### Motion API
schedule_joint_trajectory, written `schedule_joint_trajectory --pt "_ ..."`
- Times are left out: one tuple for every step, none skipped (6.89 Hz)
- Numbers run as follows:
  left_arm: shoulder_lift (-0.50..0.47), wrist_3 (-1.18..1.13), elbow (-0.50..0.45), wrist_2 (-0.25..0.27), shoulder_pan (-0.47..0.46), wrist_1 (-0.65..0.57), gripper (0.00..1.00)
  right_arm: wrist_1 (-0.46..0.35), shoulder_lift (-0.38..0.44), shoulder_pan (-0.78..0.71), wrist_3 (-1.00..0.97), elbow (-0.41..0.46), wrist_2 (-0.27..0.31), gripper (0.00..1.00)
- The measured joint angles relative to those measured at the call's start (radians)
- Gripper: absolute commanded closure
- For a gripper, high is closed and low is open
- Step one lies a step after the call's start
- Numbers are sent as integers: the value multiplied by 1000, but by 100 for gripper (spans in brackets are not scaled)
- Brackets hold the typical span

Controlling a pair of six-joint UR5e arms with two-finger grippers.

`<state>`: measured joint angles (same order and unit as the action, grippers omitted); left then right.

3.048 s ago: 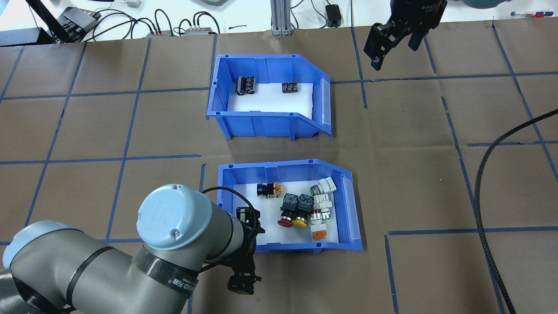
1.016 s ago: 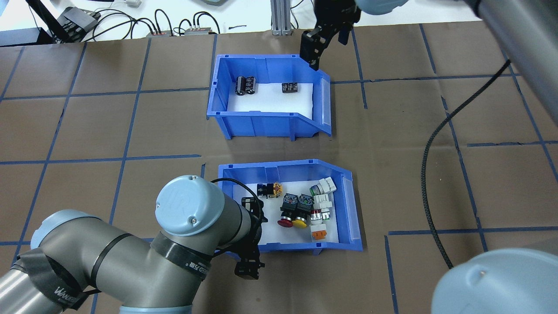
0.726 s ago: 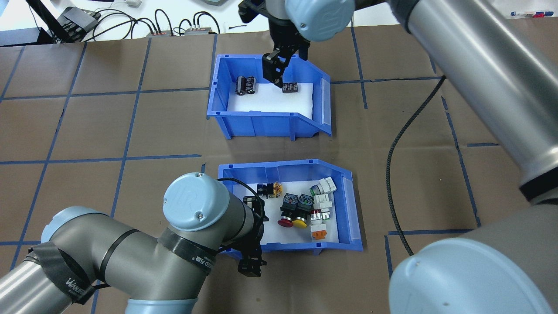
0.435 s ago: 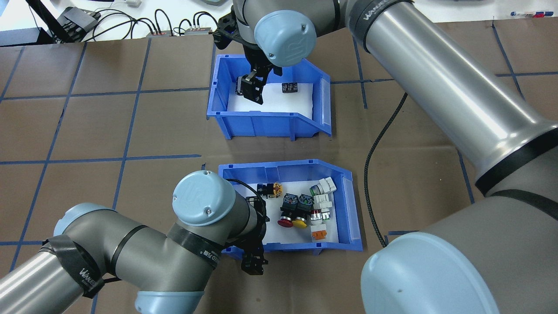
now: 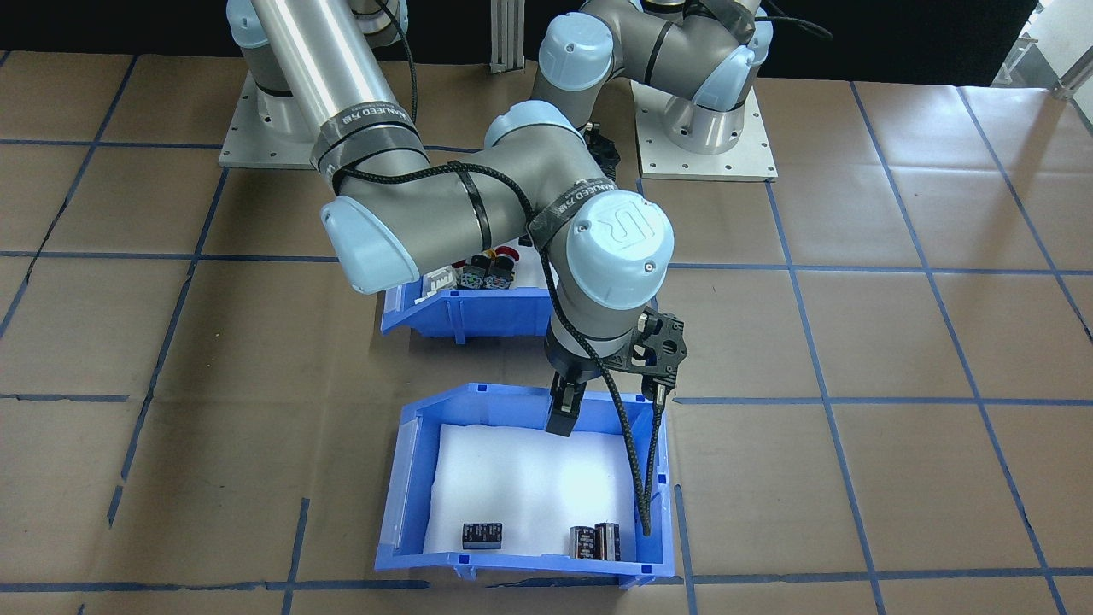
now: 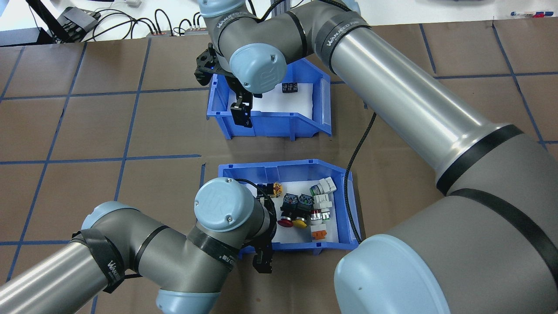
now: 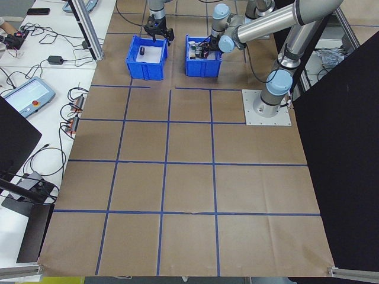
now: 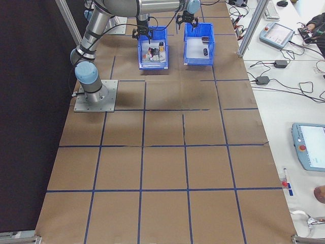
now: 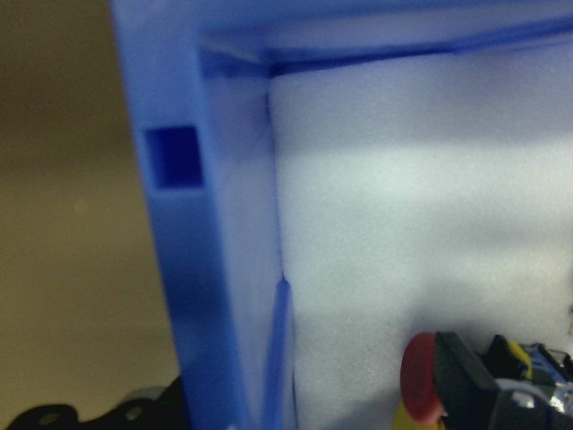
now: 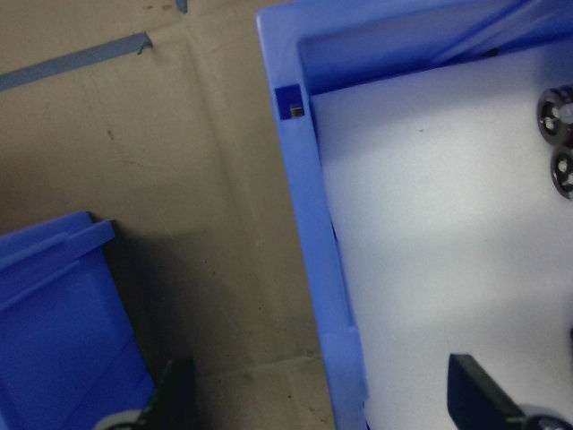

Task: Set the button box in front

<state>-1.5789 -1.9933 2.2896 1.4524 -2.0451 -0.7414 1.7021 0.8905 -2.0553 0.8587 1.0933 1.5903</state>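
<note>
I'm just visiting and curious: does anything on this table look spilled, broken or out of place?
Nothing stands out. Both blue plastic bins sit upright on the table: the one with colourful push-buttons and the one with black cylinders. Their parts lie inside on white foam.

Two bins stand on the table (image 6: 87, 131), one behind the other, apart. The button box (image 6: 348, 205) lies nearer the robot; the second bin (image 6: 266, 124) lies farther out. The left gripper (image 6: 263, 261) straddles the button box's near wall. The right gripper (image 6: 241, 114) straddles the second bin's robot-side wall.
</note>
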Motion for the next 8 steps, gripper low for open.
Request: schedule_joint_trajectory --pt "8 -1 0 0 -7 20 100 1 -14 -6 32 11 2 0" --pt "30 0 2 1 -13 32 100 19 -16 -8 65 39 3 0" --pt "63 7 5 3 -15 34 100 85 -16 -8 89 75 5 0" --pt "102 29 6 8 -10 19 100 167 -19 -8 97 100 8 0" --pt "152 82 6 14 2 -26 100 222 -20 -8 96 111 9 23" --pt "210 153 6 19 35 -99 100 243 -17 -8 92 116 13 60" --pt "280 247 7 20 100 -191 100 246 -12 -8 88 117 38 82" --pt "354 358 13 19 179 -290 100 243 -10 -8 87 118 79 96"
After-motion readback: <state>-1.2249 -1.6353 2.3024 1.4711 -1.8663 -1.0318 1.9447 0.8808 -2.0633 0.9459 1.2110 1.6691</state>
